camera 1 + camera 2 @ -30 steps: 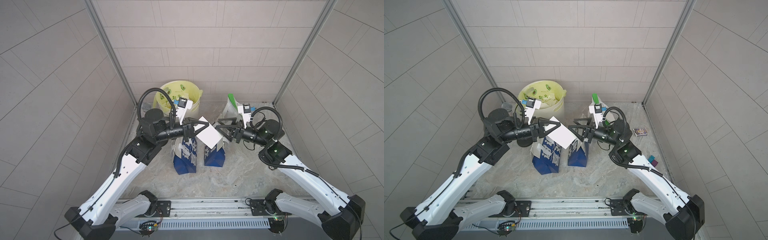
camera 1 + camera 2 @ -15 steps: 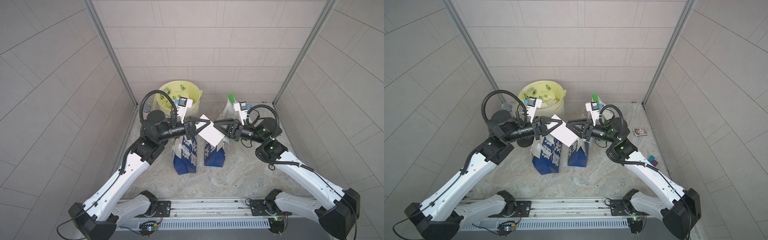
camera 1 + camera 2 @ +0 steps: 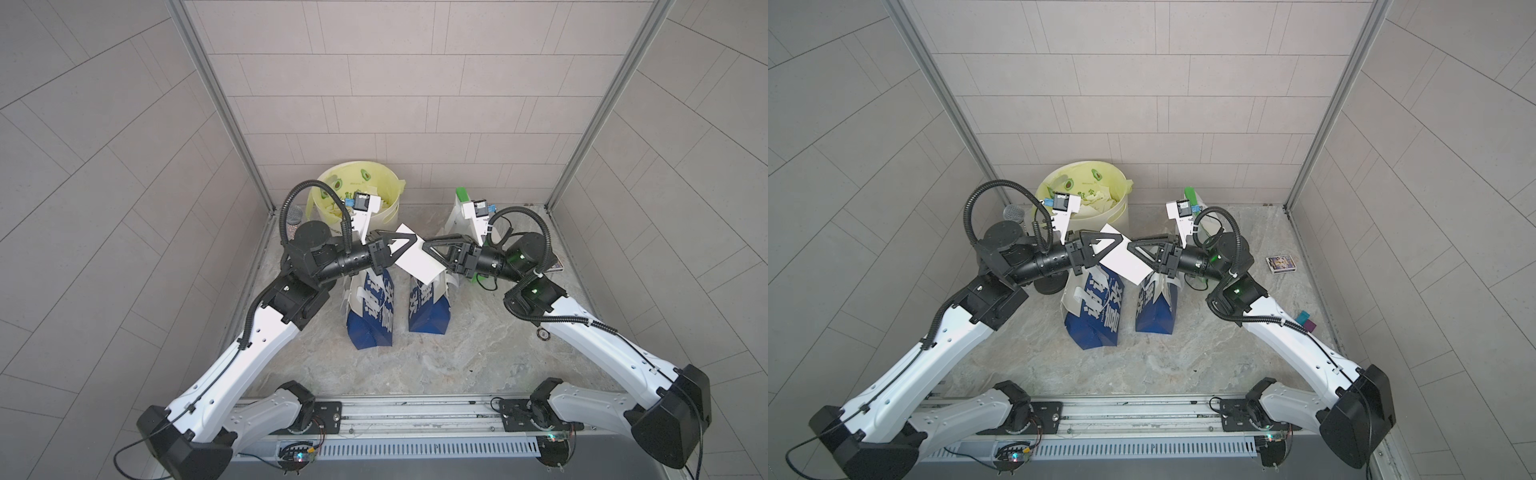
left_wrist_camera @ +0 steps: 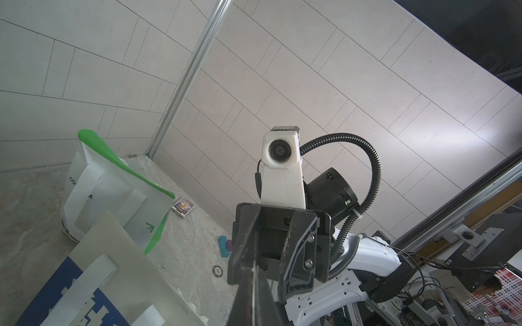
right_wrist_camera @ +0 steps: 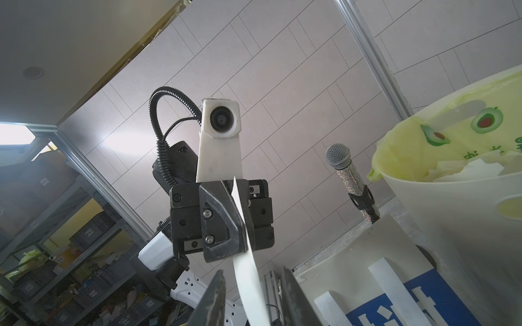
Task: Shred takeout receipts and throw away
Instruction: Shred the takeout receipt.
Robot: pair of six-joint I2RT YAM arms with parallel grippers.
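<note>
A white takeout receipt (image 3: pixel 415 261) (image 3: pixel 1127 261) hangs in the air above two blue bags, tilted. My left gripper (image 3: pixel 414 239) (image 3: pixel 1121 237) is shut on its upper left edge. In the left wrist view the receipt (image 4: pixel 254 282) shows only as a thin white edge pinched between the fingers (image 4: pixel 245 304). My right gripper (image 3: pixel 425 246) (image 5: pixel 251 299) faces the left one from the right. It is open, with the receipt (image 5: pixel 248 271) passing between its fingers (image 5: pixel 214 299), a gap showing on each side. The yellow-lined bin (image 3: pixel 386 195) (image 5: pixel 452 183) stands behind, holding white scraps.
Two blue paper bags (image 3: pixel 372 320) (image 3: pixel 430 316) stand upright under the grippers. A green-and-white bag (image 3: pixel 457 214) stands at the back right. A microphone (image 3: pixel 293 214) stands left of the bin. A small card box (image 3: pixel 1281 264) and coloured blocks (image 3: pixel 1306 322) lie by the right wall.
My right gripper has moved left to the receipt and its jaws have narrowed round the paper. The left gripper has kept its hold and risen a little.
</note>
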